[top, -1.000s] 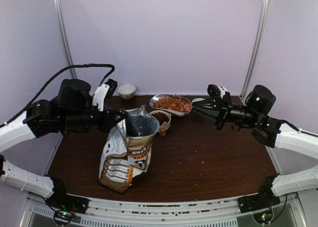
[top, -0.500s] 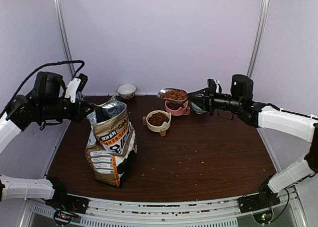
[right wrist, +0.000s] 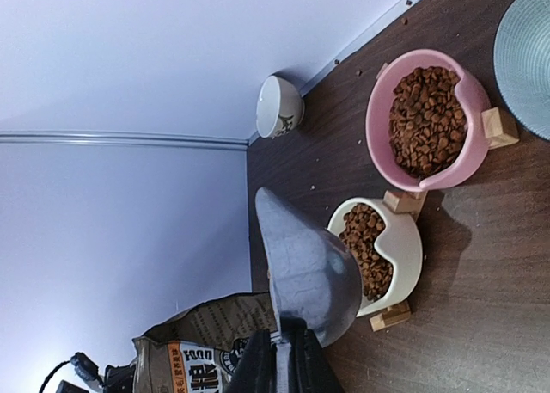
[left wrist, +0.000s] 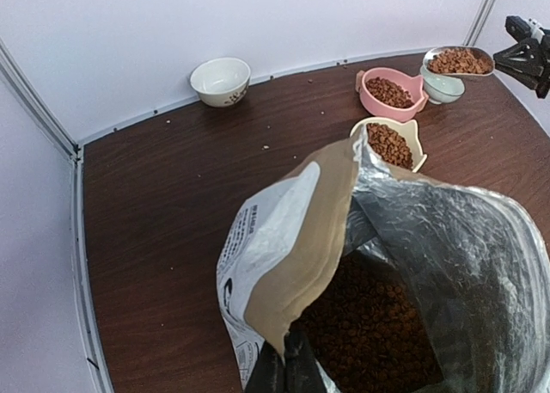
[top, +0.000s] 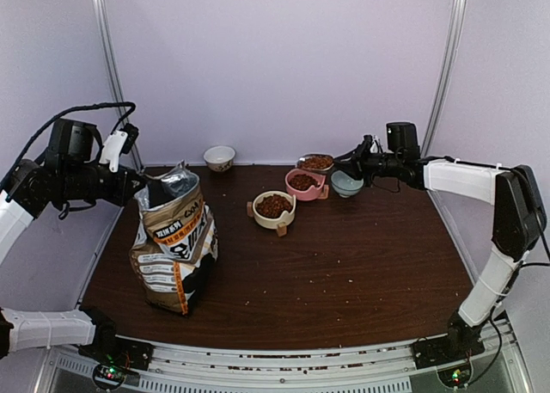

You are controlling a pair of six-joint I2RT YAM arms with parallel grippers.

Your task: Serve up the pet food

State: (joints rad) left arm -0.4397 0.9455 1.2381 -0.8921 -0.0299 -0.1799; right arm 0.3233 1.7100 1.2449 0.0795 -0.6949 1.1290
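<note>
Top external, scoop (top: 316,166) of pet food (top: 316,161) moved right, bag (top: 172,238) shifted left.

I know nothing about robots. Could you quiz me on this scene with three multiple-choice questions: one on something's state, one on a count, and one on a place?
1. The bag is: A open and upright; B sealed; C tipped over.
2. Bowls on the table: A two; B four; C six.
3. The scoop is: A inside the bag; B flat on the table; C held up at the back.

Answers: A, its top gapes, showing pet food, with the left gripper pinching the edge. B, white bowl, cream bowl, pink bowl and pale blue bowl. C, the right gripper grips its handle near the pink bowl.
</note>
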